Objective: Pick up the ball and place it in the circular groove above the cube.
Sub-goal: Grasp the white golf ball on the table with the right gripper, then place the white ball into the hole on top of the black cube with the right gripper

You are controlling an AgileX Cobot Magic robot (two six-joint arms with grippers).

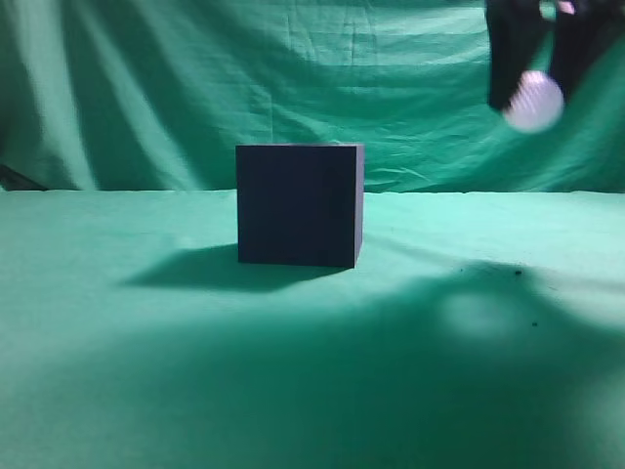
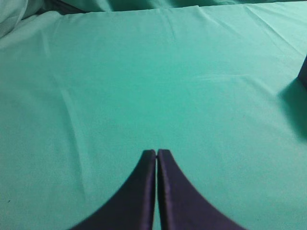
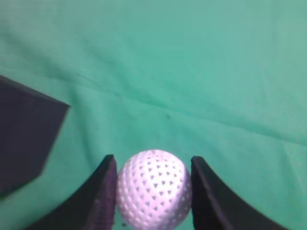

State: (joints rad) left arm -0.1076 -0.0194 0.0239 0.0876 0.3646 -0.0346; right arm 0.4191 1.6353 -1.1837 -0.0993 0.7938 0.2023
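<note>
The dark navy cube (image 1: 299,204) stands on the green cloth at the middle of the exterior view; its corner shows at the left of the right wrist view (image 3: 24,134). Its top face and any groove are hidden from these views. My right gripper (image 1: 535,93) is shut on the white dimpled ball (image 1: 533,101), held high in the air to the upper right of the cube. The ball (image 3: 151,189) sits between the right gripper's fingers (image 3: 152,165). My left gripper (image 2: 157,152) is shut and empty over bare cloth.
Green cloth (image 1: 146,371) covers the table and hangs as a backdrop (image 1: 146,88). A dark edge of the cube (image 2: 303,72) shows at the right of the left wrist view. A few dark specks (image 1: 518,276) lie on the cloth at the right.
</note>
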